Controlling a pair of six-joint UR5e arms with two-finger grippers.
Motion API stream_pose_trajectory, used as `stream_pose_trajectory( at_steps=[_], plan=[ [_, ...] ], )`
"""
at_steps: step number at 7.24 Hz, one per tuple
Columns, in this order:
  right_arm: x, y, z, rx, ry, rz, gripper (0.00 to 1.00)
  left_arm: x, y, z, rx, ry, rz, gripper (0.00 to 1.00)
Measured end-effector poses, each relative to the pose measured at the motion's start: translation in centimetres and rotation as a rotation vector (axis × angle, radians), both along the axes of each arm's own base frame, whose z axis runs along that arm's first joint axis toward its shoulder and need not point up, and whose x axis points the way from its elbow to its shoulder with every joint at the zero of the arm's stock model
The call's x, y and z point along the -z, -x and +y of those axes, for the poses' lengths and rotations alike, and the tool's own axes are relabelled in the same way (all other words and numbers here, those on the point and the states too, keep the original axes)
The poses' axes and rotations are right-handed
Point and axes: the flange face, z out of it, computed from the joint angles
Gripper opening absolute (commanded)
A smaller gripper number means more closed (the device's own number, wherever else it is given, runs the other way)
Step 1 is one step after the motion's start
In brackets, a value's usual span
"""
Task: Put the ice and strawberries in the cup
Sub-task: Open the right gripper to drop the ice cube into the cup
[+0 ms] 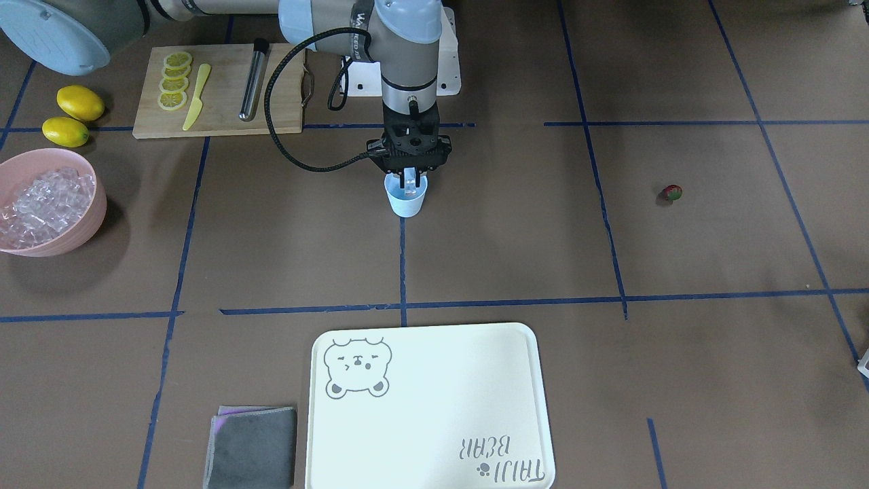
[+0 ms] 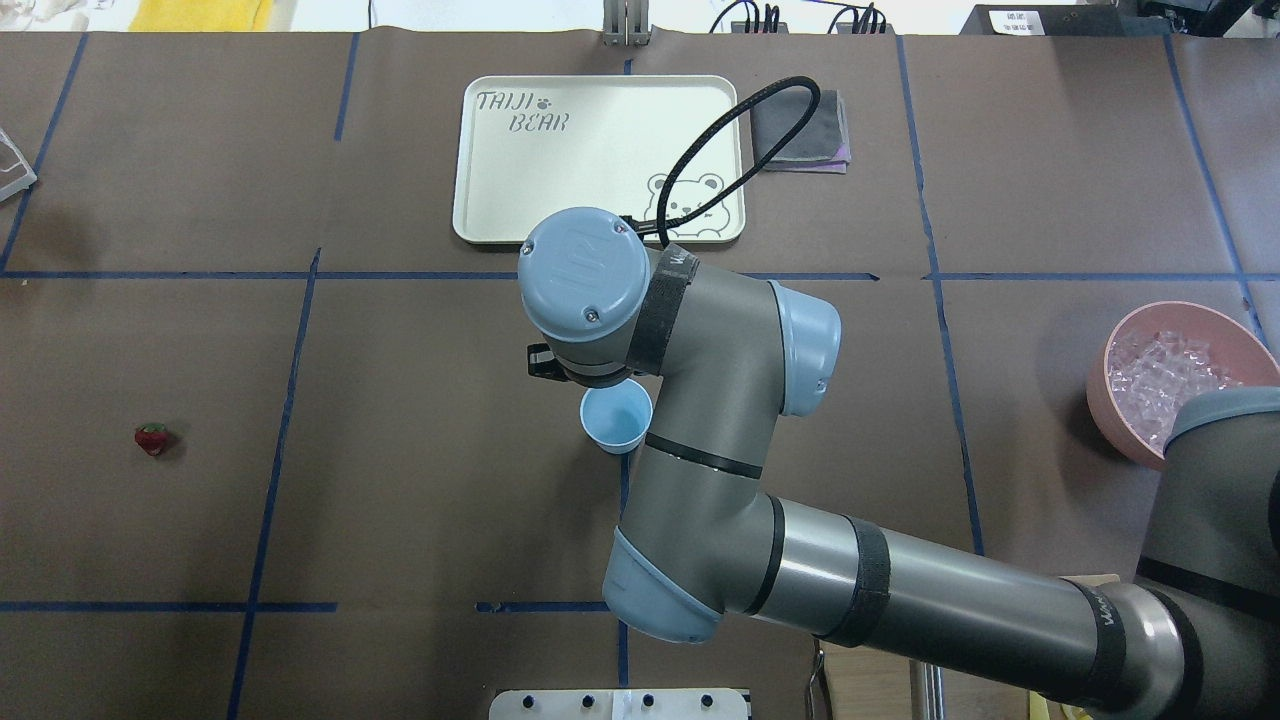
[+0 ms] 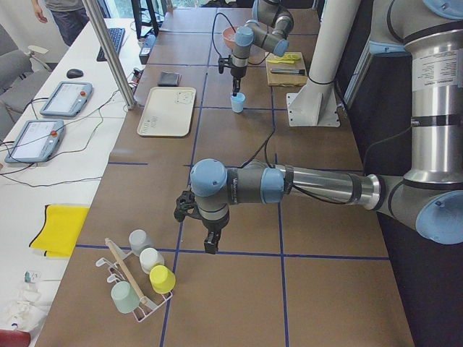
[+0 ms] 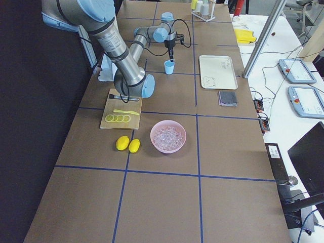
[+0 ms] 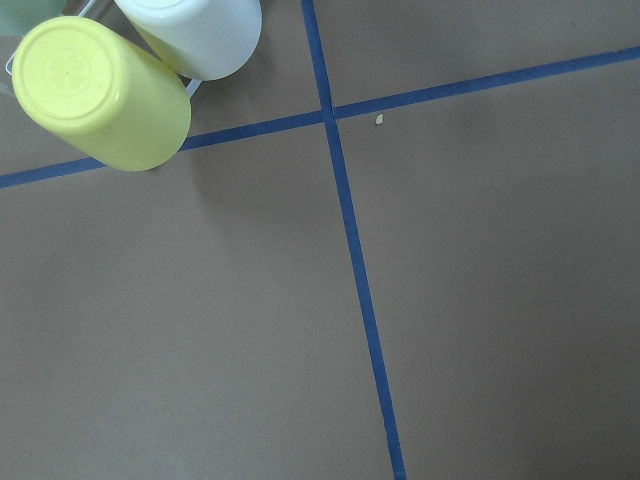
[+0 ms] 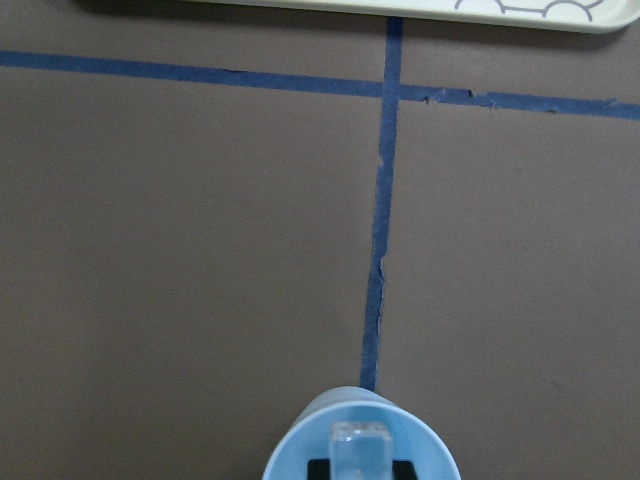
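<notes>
The light-blue cup stands upright at mid-table, on a blue tape line. My right gripper hangs straight down over its mouth, shut on one clear piece of ice. In the right wrist view the cube sits between the dark fingertips, just inside the cup's rim. More ice is piled in a pink bowl. The strawberry lies alone on the table, also seen from overhead. My left gripper hovers low near a cup rack; I cannot tell its state.
A cutting board holds lemon slices, a yellow knife and a metal tube. Two lemons lie beside it. A white tray and a grey cloth sit at the far side. Upturned cups fill the rack by my left arm.
</notes>
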Motion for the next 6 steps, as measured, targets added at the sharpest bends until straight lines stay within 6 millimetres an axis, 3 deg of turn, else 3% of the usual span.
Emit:
stream_pose_trajectory(
  at_steps=[1, 4, 5, 6],
  plan=[
    [-0.3, -0.6, 0.9, 0.009, 0.001, 0.001, 0.2, 0.0, 0.0, 0.0, -0.001, 0.0, 0.0, 1.0],
    [-0.1, -1.4, 2.8, 0.031, 0.004, 0.004, 0.88, 0.0, -0.2, 0.0, -0.004, 0.0, 0.0, 1.0],
    [0.0, -1.3, 3.0, 0.034, 0.003, 0.002, 0.99, 0.0, -0.2, 0.0, -0.004, 0.0, 0.0, 1.0],
    [0.3, -1.4, 3.1, 0.034, 0.001, -0.002, 0.99, 0.0, -0.2, 0.0, -0.005, -0.001, 0.0, 1.0]
  ],
)
